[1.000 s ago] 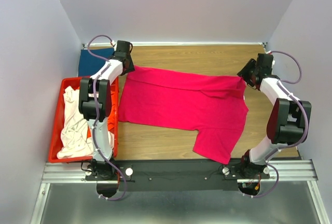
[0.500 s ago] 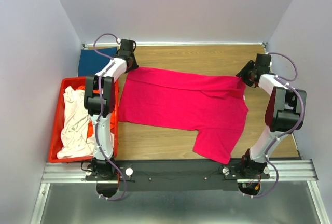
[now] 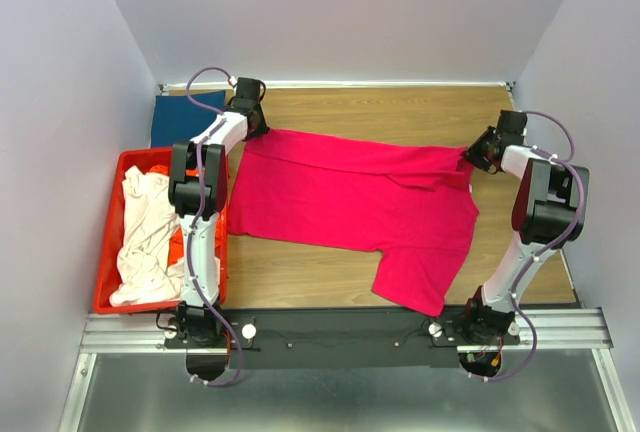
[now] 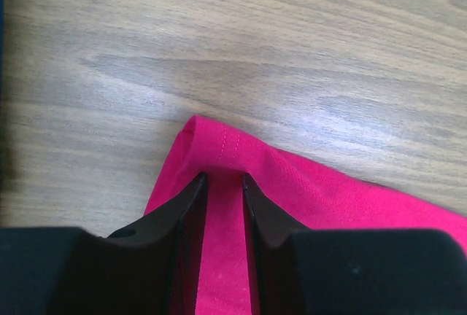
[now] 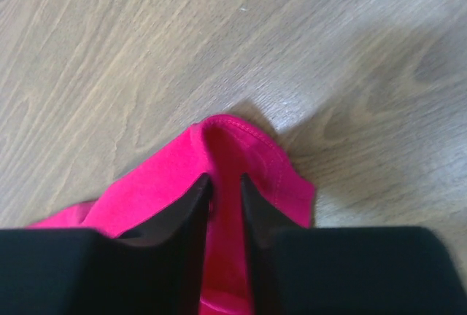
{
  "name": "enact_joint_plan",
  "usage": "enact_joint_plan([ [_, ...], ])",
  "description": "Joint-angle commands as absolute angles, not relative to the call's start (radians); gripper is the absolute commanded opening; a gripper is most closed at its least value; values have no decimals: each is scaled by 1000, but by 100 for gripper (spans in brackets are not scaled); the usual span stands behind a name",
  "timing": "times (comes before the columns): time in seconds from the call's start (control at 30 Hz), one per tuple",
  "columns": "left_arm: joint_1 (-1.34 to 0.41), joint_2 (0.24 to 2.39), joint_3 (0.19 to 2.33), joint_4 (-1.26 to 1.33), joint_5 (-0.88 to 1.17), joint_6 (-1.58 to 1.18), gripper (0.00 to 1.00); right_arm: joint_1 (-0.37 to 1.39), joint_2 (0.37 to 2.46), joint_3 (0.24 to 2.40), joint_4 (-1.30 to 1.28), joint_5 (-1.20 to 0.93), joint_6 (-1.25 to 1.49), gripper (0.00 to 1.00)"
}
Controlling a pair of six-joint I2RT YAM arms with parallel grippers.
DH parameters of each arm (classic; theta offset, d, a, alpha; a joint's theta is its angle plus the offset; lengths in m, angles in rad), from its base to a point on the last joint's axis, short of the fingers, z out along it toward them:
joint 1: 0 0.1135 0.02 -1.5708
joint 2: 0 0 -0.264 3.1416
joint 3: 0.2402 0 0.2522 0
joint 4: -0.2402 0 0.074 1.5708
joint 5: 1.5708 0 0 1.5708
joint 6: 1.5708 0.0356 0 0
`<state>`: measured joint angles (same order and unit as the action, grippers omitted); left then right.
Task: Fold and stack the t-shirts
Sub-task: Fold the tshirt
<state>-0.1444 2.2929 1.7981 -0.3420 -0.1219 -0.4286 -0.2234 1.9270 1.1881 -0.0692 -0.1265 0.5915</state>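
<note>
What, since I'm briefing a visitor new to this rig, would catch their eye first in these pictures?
The bright magenta-pink cloth t-shirt dominates, spread across the middle of the wooden table with its far edge folded over. The left end effector and right end effector are each closing on a far corner of it. At the left edge, a red plastic crate holds heaped cream-white cloth.
</note>
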Motion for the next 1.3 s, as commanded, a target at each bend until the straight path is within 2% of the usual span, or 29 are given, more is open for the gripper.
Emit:
enact_joint_plan([
  [0.0,-144,2310,1809,-377,-124,-443,33,-233,1959,1201,-34,-158,601,26],
  [0.03,-144,2309,1807,-380,-124,-446,32,-236,1963,1200,-34,-160,603,25],
  [0.07,-144,2312,1806,-380,-126,-448,32,-239,1967,1201,-29,-164,606,17],
  [0.13,-143,2316,1812,-393,-124,-448,31,-252,1974,1201,-28,-170,612,16],
  [0.17,-143,2318,1819,-397,-121,-448,31,-256,1974,1200,-26,-175,617,7],
  [0.27,-141,2322,1822,-400,-121,-448,31,-279,1965,1198,-23,-167,618,1],
  [0.57,-141,2325,1825,-405,-130,-448,31,-296,1901,1180,-15,-160,634,1],
  [0.8,-140,2324,1827,-406,-132,-449,31,-302,1928,1143,-11,-121,658,1],
  [0.93,-141,2324,1827,-407,-130,-449,31,-302,1966,1135,-9,-150,655,8],
  [1.0,-140,2325,1827,-407,-130,-446,31,-302,1962,1135,-11,-166,644,19],
  [1.27,-141,2321,1827,-397,-106,-448,31,-302,1820,1132,-9,-181,577,41],
])
